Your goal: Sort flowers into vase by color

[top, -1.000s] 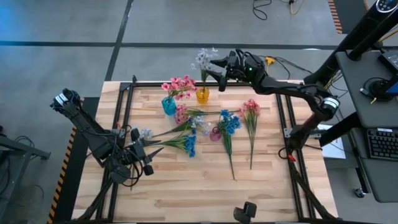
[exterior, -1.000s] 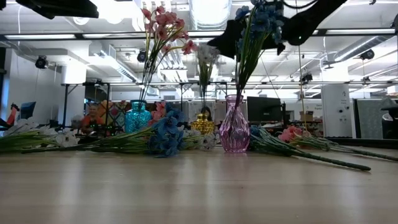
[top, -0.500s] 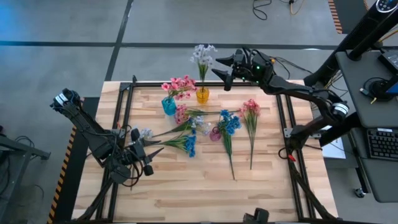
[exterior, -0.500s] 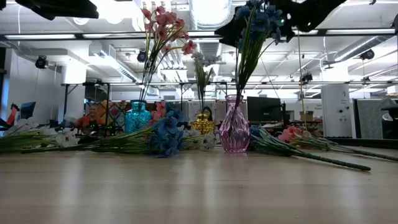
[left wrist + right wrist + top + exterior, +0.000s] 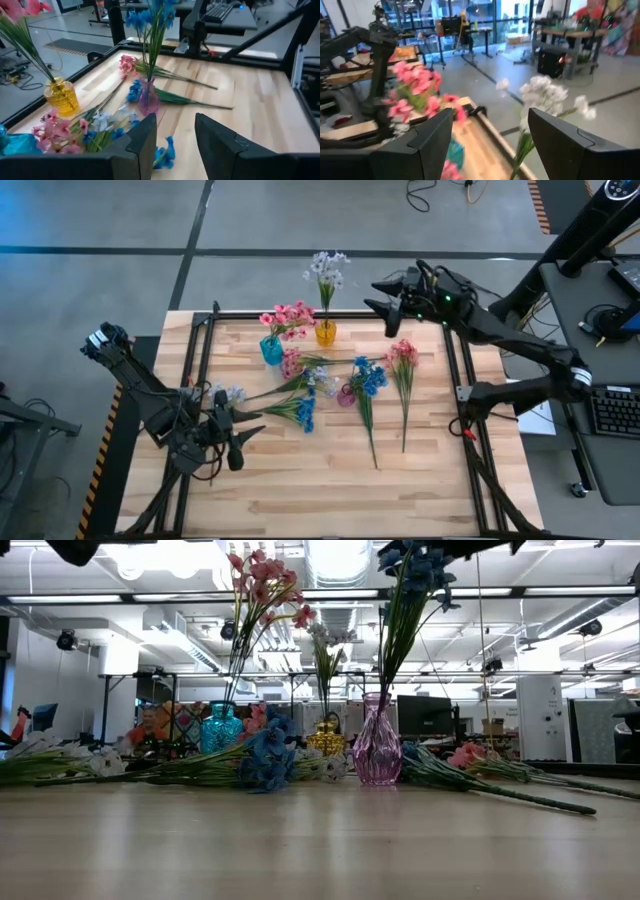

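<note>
From above, the right gripper (image 5: 385, 302) hangs over the table's (image 5: 430, 480) far edge, just right of the yellow vase (image 5: 326, 333), its fingers spread wide and holding nothing. The white spray (image 5: 326, 269) stands in that vase. Pink flowers (image 5: 287, 318) stand in the blue vase (image 5: 271, 350), and a blue spray (image 5: 370, 377) in the pink vase (image 5: 346, 395). Loose flowers lie mid-table — a mixed heap (image 5: 300, 380) of pink, white and blue stems and, to the right, a pink stem (image 5: 404, 370). The left gripper (image 5: 240, 442) waits well above the table at the near left, its fingers partly apart and empty.

At table level, the three vases stand in a row — blue (image 5: 221, 728), yellow (image 5: 326, 738), pink (image 5: 377, 748) — with stems rising from each and loose flowers (image 5: 150, 765) lying flat around them.

The left wrist view shows its two fingers (image 5: 145, 145) with a gap between them, and the pink vase (image 5: 148, 97) beyond.

The right wrist view shows wide-set fingers (image 5: 427, 142), white blooms (image 5: 545, 97) and pink blooms (image 5: 417, 85) ahead.
</note>
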